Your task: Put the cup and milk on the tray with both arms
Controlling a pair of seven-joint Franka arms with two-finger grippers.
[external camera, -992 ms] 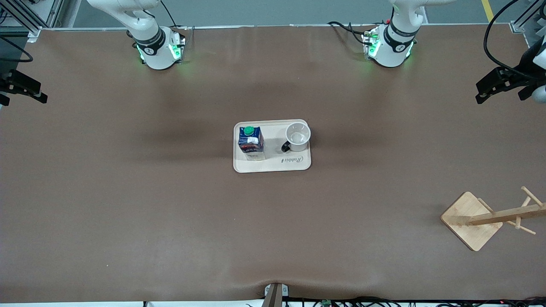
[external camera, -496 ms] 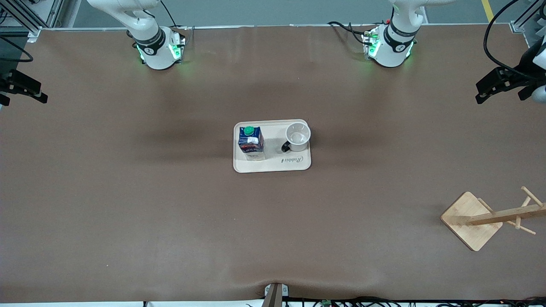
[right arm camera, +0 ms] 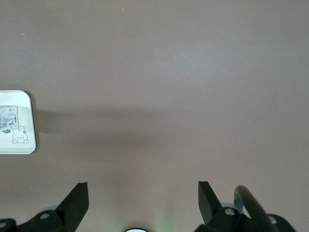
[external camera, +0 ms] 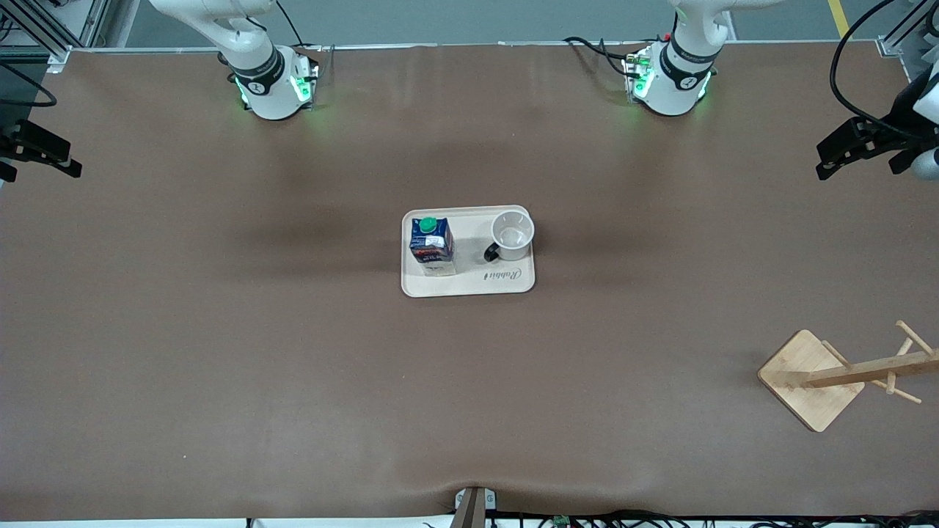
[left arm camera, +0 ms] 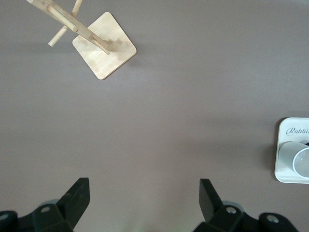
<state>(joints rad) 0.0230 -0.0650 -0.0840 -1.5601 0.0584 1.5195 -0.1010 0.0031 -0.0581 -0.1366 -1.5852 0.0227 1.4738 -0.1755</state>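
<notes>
The cream-white tray lies at the table's middle. The dark blue milk with a green cap stands upright on it, toward the right arm's end. The white cup with a black handle stands upright on it, toward the left arm's end. My left gripper is open and empty, up in the air over the table's edge at the left arm's end. My right gripper is open and empty over the opposite edge. In the left wrist view, my left gripper is over bare table, with the tray and cup at the side. In the right wrist view, my right gripper is over bare table, with the tray's corner at the side.
A wooden rack with a square base and pegs stands near the front camera at the left arm's end; it also shows in the left wrist view. Brown table surface surrounds the tray.
</notes>
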